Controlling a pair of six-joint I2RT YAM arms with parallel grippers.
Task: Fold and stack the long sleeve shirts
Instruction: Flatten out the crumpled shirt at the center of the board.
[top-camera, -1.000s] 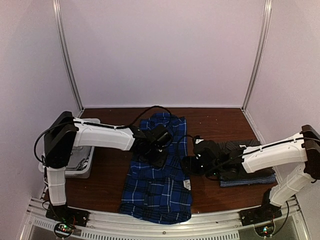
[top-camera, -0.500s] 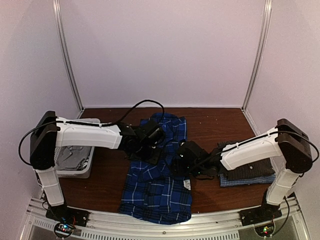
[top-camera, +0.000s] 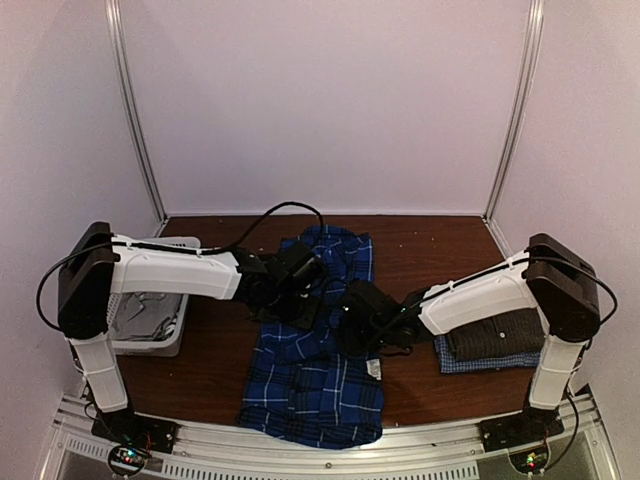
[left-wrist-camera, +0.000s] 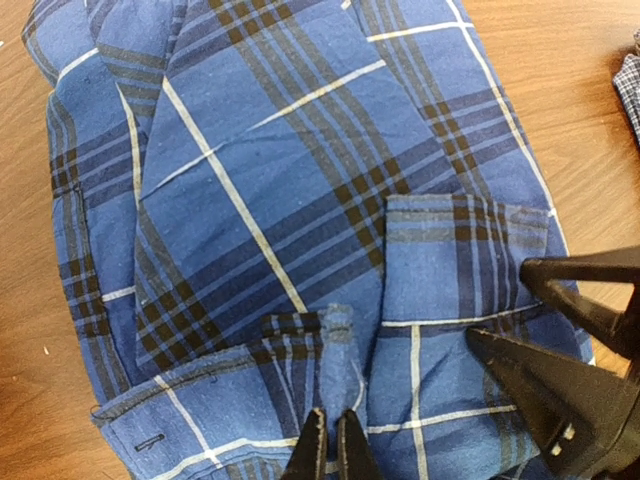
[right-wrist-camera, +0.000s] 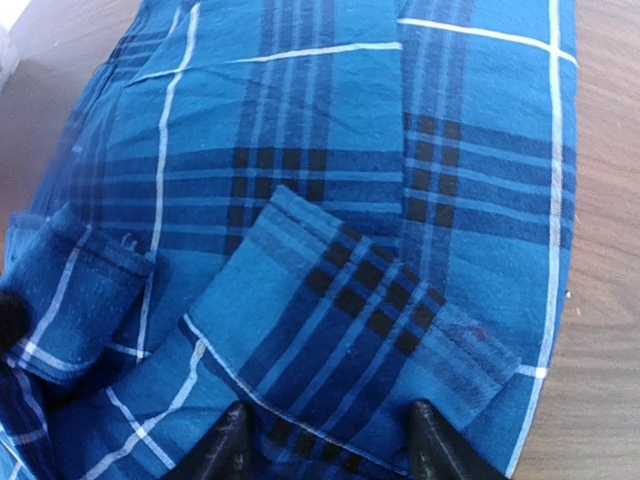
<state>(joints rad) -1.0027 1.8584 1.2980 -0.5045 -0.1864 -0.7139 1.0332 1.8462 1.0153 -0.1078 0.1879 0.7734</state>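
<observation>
Swung in from the bench's (top-camera: 430, 245) right edge, our right gripper (right-wrist-camera: 330, 448) hangs spread over the plaid shirt (top-camera: 312, 385) while our left gripper (left-wrist-camera: 331, 452) pinches its fold.

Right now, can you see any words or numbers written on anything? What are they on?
No word, number or sign can be read in any view.
Small white tag on the blue plaid shirt: too small to read.
Folded shirts on the right and the white basket: no print shows.
</observation>
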